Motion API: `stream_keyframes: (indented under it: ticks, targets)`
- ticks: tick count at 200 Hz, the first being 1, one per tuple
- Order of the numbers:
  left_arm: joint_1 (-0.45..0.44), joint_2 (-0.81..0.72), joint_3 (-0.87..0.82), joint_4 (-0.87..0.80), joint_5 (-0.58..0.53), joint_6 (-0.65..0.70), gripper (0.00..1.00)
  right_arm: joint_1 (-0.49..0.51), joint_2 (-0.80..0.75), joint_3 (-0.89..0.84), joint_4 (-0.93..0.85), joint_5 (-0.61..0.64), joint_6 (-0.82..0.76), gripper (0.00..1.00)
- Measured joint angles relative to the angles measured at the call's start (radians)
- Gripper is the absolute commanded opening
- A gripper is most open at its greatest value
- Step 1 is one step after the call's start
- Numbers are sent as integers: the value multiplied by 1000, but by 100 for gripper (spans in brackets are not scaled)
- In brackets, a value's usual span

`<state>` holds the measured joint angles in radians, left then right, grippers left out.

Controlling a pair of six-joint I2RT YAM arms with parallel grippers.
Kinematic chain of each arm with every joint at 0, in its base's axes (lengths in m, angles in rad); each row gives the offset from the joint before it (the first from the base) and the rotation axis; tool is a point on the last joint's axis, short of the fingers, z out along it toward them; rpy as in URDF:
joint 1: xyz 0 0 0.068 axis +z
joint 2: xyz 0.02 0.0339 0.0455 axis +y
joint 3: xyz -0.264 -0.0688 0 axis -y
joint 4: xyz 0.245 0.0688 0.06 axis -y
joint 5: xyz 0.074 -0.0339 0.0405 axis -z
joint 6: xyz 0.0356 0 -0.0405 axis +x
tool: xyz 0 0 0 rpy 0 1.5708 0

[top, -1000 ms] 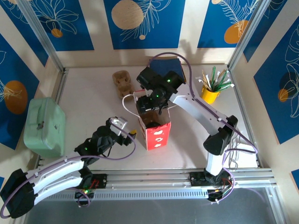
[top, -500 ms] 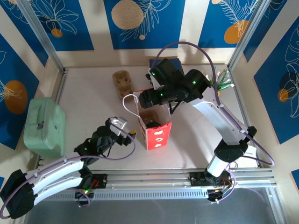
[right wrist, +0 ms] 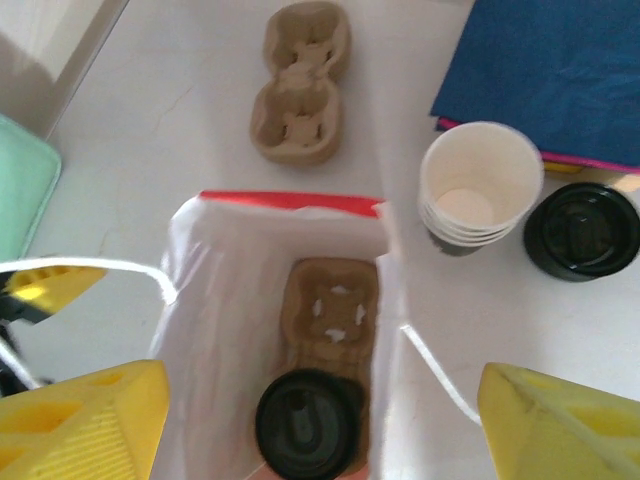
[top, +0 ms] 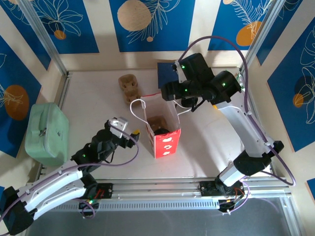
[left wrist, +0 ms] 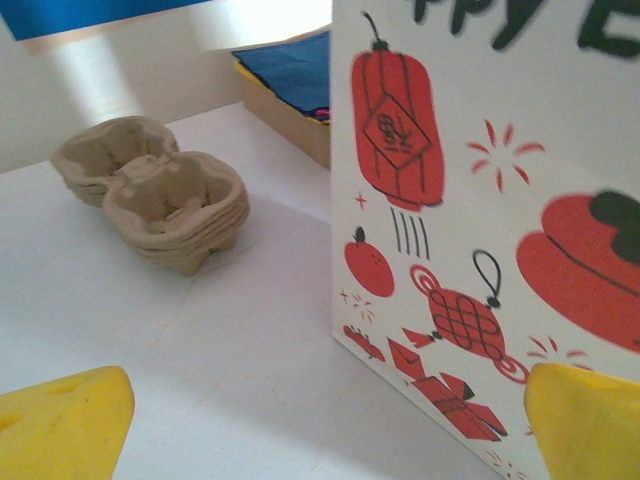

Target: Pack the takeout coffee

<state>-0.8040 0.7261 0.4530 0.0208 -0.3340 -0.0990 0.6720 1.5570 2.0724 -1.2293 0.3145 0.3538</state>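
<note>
The left claw (left wrist: pixel 320 425) was spread wide, holding nothing, close to the bag (left wrist: pixel 480 200). The coffee (right wrist: pixel 305 423) sat inside the bag, on a tray (right wrist: pixel 330 300). The right claw (right wrist: pixel 322 425) hung above it, spread and empty. Farther off, white cups (right wrist: pixel 480 180), black lids (right wrist: pixel 582 230) and another tray (right wrist: pixel 300 80) stood on the desk (right wrist: pixel 180 120).

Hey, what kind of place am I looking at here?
Probably a robot test cell staged as a takeout counter: aluminium rails and blue printed panels surround it. A paper bag holds a lidded coffee in a pulp carrier, with spare white cups and black lids beside it.
</note>
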Motion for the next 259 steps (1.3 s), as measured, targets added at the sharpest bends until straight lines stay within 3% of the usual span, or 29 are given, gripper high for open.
stream_keyframes:
  ticks: [66,117,219,259]
  targets:
    - [0,2,70,-97,-146,-54,99,-166,-2,-83,114,16,-61,84]
    - [0,2,73,-131,-183,-82,99,-208,43,-92,235,108,-128,84]
    - [0,-52,80,-189,-192,-119,99,-340,317,-17,375,139,-156,85]
    - [0,-101,81,-228,-192,-142,99,-359,455,107,381,138,-155,85]
